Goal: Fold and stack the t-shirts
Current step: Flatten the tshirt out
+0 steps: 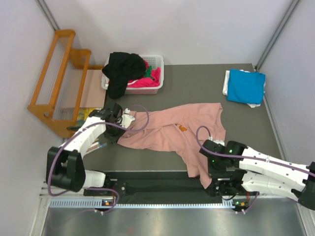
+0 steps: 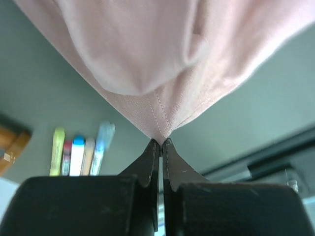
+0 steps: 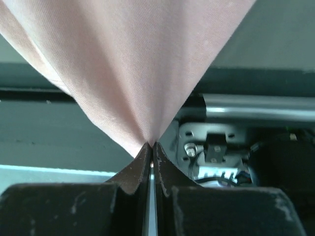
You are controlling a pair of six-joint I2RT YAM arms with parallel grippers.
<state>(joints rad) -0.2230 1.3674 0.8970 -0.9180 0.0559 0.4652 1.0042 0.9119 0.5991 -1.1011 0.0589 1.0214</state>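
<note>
A salmon-pink t-shirt (image 1: 172, 130) with a small orange chest print lies stretched across the middle of the dark table. My left gripper (image 1: 123, 120) is shut on its left end; the left wrist view shows a stitched hem corner (image 2: 160, 123) pinched between the tips (image 2: 161, 142). My right gripper (image 1: 209, 164) is shut on the shirt's near right part, and cloth (image 3: 133, 73) fans out from the closed tips (image 3: 151, 145). A folded bright blue t-shirt (image 1: 246, 86) lies at the back right. Black (image 1: 123, 71), magenta (image 1: 147, 81) and green shirts fill the basket.
The white slatted basket (image 1: 158, 61) stands at the back, left of centre. A wooden rack (image 1: 56, 78) and a cardboard sheet lie off the table's left. Coloured markers (image 2: 81, 155) lie at the left. The metal rail (image 1: 162, 201) runs along the near edge.
</note>
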